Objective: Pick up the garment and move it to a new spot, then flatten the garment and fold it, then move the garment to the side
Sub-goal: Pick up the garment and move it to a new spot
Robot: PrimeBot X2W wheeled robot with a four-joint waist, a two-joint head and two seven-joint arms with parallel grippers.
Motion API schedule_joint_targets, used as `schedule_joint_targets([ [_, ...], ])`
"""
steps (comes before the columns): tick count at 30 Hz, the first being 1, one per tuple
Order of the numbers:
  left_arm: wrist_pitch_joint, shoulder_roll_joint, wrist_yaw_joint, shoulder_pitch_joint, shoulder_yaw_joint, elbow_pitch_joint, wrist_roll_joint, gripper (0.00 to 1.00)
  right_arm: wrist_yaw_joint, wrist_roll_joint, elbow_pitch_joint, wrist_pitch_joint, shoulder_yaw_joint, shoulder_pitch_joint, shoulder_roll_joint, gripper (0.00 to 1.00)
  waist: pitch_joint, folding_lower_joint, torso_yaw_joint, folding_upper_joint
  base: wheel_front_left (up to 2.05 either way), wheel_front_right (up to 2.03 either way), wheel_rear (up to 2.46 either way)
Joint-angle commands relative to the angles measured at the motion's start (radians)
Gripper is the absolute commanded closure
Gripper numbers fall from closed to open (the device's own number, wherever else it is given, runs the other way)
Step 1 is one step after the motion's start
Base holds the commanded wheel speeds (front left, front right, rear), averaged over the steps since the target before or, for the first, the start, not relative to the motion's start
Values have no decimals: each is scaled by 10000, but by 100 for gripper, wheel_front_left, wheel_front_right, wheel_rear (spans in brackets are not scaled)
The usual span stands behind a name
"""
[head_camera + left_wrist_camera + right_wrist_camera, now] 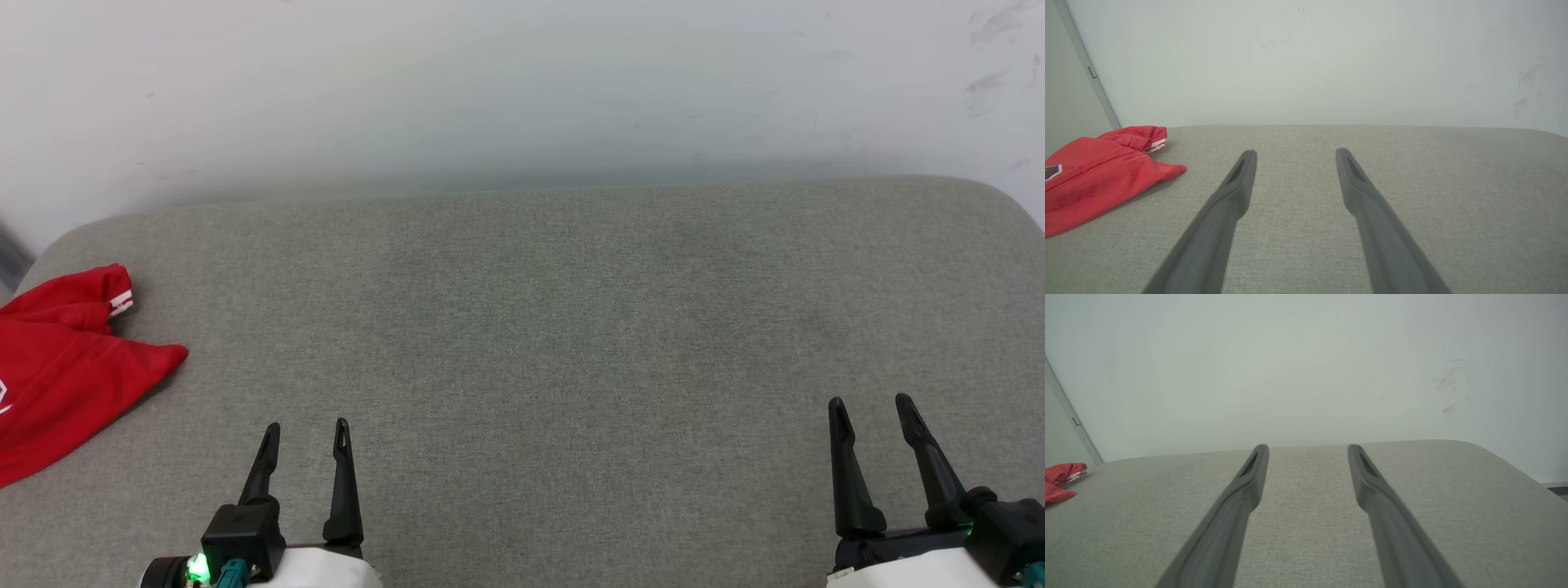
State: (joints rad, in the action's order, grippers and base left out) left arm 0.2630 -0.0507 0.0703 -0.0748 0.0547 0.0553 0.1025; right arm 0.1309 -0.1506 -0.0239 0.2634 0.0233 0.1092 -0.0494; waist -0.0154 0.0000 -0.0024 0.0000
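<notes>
The garment [57, 371] is a red shirt lying bunched at the far left edge of the grey cushion, partly cut off by the head view's border; a bit of striped white trim shows at its top. In the left wrist view the garment [1098, 173] lies left of my fingers, with a small emblem near the frame edge. A small red part of the garment [1061, 482] shows at the far left of the right wrist view. My left gripper [306, 431] stands open at the lower left, to the right of the shirt and apart from it. My right gripper [872, 407] is open at the lower right, holding nothing.
The grey fabric cushion [539, 343] spans the scene, with rounded corners at the back left and back right. A pale wall [522, 90] rises directly behind it. A narrow vertical frame strip [1086, 65] stands at the left of the wall.
</notes>
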Motion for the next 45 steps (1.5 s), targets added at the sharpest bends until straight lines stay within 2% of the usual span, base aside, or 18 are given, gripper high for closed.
schedule_joint_targets([
  [1,28,8,2,-69,-48,20,31,0,-2,-107,46,21,-42,156,-15,0,7,0,5,0,0,0,0],
  [8,28,7,71,-30,-50,55,-21,0,-2,-24,-12,21,-48,181,-15,0,3,0,104,0,0,0,0],
  [15,28,8,257,6,-112,101,-156,0,-3,227,-87,21,-86,182,-14,0,13,0,526,0,0,0,0],
  [39,26,7,711,-66,-287,-62,63,0,-3,621,-258,21,-116,380,-12,0,-172,0,3552,0,0,0,0],
  [45,28,7,793,-85,-350,-70,144,0,-3,726,-238,21,-170,405,-12,0,-172,0,4123,0,0,0,0],
])
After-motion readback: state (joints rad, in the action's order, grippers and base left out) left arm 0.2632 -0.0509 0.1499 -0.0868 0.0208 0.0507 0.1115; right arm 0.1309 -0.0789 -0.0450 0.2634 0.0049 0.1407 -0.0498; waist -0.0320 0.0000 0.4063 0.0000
